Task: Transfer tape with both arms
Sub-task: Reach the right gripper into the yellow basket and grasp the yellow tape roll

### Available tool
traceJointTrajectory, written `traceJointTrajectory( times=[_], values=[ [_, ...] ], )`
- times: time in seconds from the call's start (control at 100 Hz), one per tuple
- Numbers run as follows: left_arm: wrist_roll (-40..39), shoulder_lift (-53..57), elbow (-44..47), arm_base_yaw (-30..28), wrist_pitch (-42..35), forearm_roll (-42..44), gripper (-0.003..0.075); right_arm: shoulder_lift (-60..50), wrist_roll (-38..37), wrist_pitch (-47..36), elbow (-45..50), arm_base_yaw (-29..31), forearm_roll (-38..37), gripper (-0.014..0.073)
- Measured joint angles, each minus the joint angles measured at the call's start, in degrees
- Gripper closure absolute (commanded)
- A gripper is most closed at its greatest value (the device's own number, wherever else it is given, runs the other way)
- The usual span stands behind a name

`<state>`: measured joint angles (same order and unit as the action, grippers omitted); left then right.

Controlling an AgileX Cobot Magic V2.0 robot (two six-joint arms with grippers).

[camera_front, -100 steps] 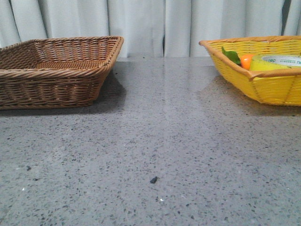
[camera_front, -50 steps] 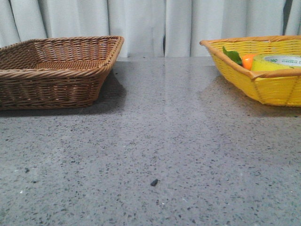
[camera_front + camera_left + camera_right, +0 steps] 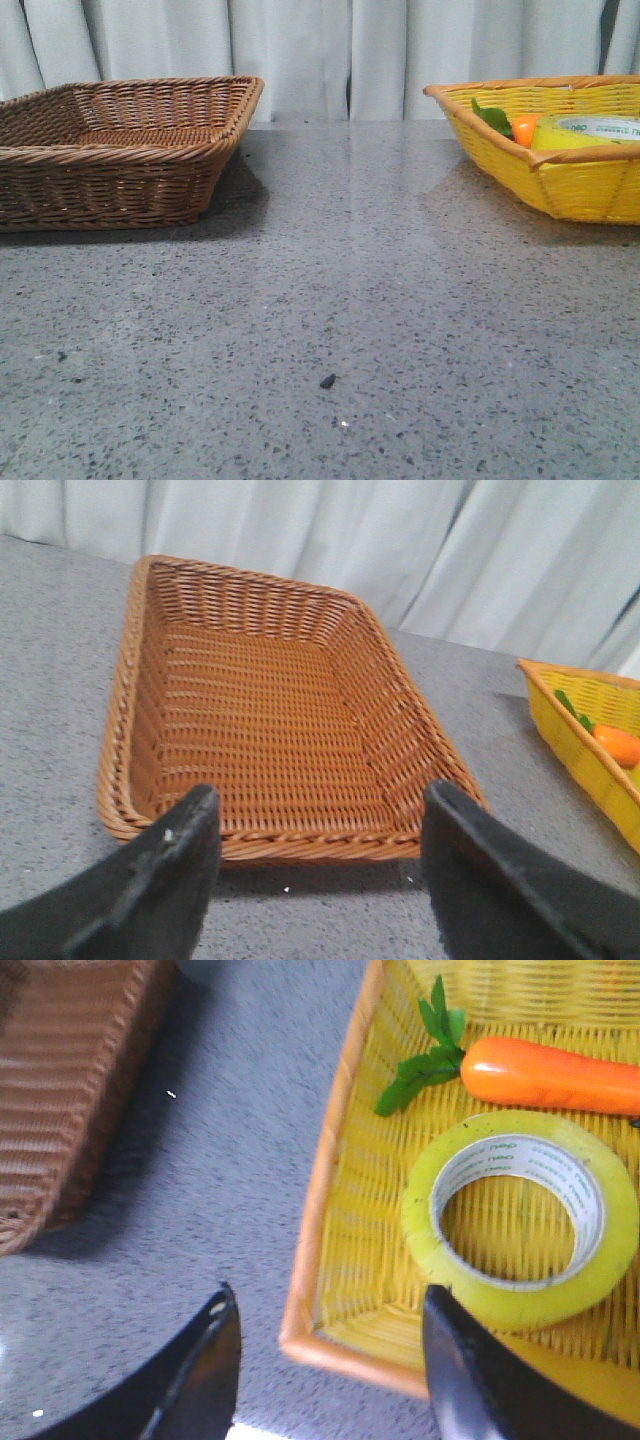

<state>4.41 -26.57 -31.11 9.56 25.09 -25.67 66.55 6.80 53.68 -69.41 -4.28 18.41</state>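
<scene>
Two baskets stand well apart on the grey counter [image 3: 330, 290] in the front view: a brown basket [image 3: 120, 150] at left, a yellow basket [image 3: 560, 170] at right holding the tape [image 3: 590, 132] beside a carrot [image 3: 524, 128]. Neither claw appears there; against the earlier front pictures the view has barely shifted.

From the left wrist, the left claw [image 3: 320, 880] gapes, holding nothing, near the brown basket's rim.

From the right wrist, the right claw [image 3: 330, 1370] is spread wide over the yellow basket's edge, the tape lying flat beyond it. Probably light, stiff and slick; pinching across the ring wall seems best.

Brown wicker basket [image 3: 120, 150], yellow basket [image 3: 560, 185] with carrot [image 3: 555, 1075], grey table [image 3: 350, 300].
</scene>
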Motion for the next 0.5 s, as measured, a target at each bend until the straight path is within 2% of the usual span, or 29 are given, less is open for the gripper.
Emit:
traceJointTrajectory(
  times=[0.16,0.42,0.5],
  values=[
    [0.0,-0.1,0.0,2.5,0.4,-0.6,0.0311,12.7,0.0,2.7,-6.7,0.0,-2.9,0.0248],
    [0.0,-0.1,0.0,4.0,1.7,-2.2,0.0311,27.3,0.1,2.3,-7.7,0.0,-3.5,0.0249],
    [0.0,-0.1,0.0,4.0,2.6,-2.2,0.0311,29.8,0.1,0.9,-7.7,0.0,-3.6,0.0302]
  ],
)
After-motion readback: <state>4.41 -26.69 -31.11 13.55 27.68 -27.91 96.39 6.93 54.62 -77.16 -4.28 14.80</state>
